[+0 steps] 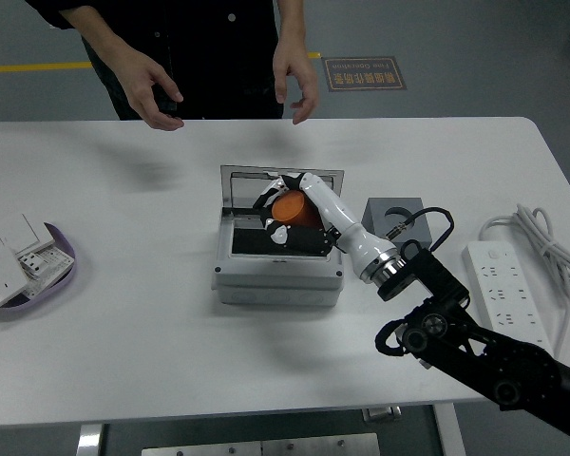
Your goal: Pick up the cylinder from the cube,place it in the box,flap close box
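My right hand point(283, 217) is shut on the orange cylinder point(290, 207) and holds it over the opening of the grey box point(277, 276). The box's clear lid point(280, 178) stands open at the back. The grey cube point(393, 214) sits right of the box with its round recess bare on top. My right arm reaches in from the lower right, crossing in front of the cube. My left hand does not show.
A person stands at the far edge with both hands point(152, 90) held over the table. A purple dish with white sockets point(19, 261) lies at the left. A white power strip point(502, 290) with coiled cable lies at the right.
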`<state>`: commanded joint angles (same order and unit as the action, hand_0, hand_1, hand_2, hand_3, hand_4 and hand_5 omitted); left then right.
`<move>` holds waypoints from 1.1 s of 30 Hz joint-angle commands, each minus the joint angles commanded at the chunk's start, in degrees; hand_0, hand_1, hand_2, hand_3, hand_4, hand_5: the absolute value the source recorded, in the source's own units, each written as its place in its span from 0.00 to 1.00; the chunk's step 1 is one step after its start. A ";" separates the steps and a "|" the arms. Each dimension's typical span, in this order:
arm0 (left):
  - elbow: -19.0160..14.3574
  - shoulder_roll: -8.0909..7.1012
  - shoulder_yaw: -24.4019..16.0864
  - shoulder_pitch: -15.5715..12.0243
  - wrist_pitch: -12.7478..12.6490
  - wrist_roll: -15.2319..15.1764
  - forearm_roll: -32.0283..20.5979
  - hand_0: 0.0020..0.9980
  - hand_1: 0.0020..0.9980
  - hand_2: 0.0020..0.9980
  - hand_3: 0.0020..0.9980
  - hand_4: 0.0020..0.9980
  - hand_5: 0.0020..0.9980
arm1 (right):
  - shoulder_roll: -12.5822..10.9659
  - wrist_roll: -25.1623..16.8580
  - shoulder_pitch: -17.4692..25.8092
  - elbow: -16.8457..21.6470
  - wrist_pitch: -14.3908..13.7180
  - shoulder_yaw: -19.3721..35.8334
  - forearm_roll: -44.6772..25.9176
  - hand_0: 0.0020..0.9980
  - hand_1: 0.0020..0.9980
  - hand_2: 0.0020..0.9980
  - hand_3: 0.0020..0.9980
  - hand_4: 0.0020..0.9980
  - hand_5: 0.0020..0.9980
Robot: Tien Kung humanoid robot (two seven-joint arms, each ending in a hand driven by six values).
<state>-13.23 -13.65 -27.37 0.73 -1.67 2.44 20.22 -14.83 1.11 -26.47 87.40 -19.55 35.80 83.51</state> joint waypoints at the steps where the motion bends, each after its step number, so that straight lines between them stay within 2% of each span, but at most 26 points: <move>1: 0.00 -0.01 0.07 0.01 0.00 0.01 -0.03 0.59 0.63 0.63 0.64 0.70 0.22 | 0.60 1.19 -0.84 -0.37 0.63 -0.47 1.72 0.10 0.23 0.31 0.19 0.00 0.00; 9: 0.00 -0.13 0.67 0.13 0.00 0.03 -0.39 0.59 0.63 0.63 0.64 0.70 0.22 | 4.89 11.85 -6.11 -5.49 5.58 -3.04 15.25 0.11 0.24 0.32 0.20 0.00 0.00; 13: 0.05 -0.23 1.00 0.06 -0.01 0.06 -0.67 0.59 0.63 0.63 0.64 0.70 0.22 | 5.71 16.52 -7.46 -7.34 9.33 -4.32 20.69 0.11 0.24 0.32 0.20 0.00 0.00; 14: 0.06 -0.24 1.05 0.04 -0.01 0.06 -0.72 0.59 0.63 0.63 0.64 0.70 0.22 | 5.82 17.50 -7.60 -7.58 10.15 -4.50 21.76 0.14 0.29 0.34 0.25 0.00 0.00; 15: 0.07 -0.26 1.11 0.02 -0.01 0.06 -0.79 0.59 0.63 0.63 0.64 0.70 0.22 | 5.93 18.66 -7.73 -7.80 11.10 -4.72 22.81 0.14 0.29 0.34 0.25 0.00 0.00; 18: 0.07 -0.31 1.16 0.02 -0.02 0.06 -0.82 0.59 0.63 0.63 0.64 0.70 0.22 | 6.12 20.53 -8.07 -8.11 12.48 -5.28 24.11 0.14 0.29 0.34 0.25 0.00 0.00; 19: 0.05 -0.33 1.13 0.05 -0.02 0.05 -0.77 0.59 0.63 0.63 0.64 0.71 0.22 | 6.18 20.79 -8.20 -8.16 12.56 -5.47 24.43 0.62 0.64 0.62 0.61 0.40 0.03; 25: -0.04 -0.39 1.07 0.18 -0.02 0.05 -0.59 0.59 0.63 0.63 0.64 0.71 0.22 | 6.43 21.42 -8.66 -8.36 12.85 -6.14 25.41 0.62 0.64 0.62 0.61 0.40 0.03; 26: -0.04 -0.40 1.10 0.17 -0.02 0.06 -0.60 0.59 0.63 0.63 0.64 0.71 0.22 | 6.46 21.38 -8.66 -8.38 12.68 -6.24 25.52 0.82 0.73 0.75 0.71 0.57 0.39; 31: -0.06 -0.42 1.19 0.13 0.00 0.10 -0.63 0.59 0.63 0.63 0.64 0.71 0.22 | 6.52 21.28 -8.58 -8.42 12.55 -6.45 26.16 0.82 0.73 0.75 0.71 0.57 0.39; 32: -0.08 -0.43 1.15 0.13 0.01 0.11 -0.57 0.59 0.63 0.63 0.64 0.71 0.22 | 6.50 21.24 -8.56 -8.45 12.61 -6.47 26.31 0.86 0.74 0.76 0.75 0.64 0.45; 33: -0.10 -0.44 1.10 0.13 0.02 0.12 -0.51 0.59 0.63 0.63 0.64 0.71 0.22 | 6.48 21.21 -8.55 -8.50 12.67 -6.48 26.46 0.86 0.74 0.76 0.75 0.64 0.45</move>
<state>-13.32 -14.09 -26.27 0.86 -1.66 2.56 19.71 -8.35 22.32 -35.02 78.91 -6.88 29.31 109.98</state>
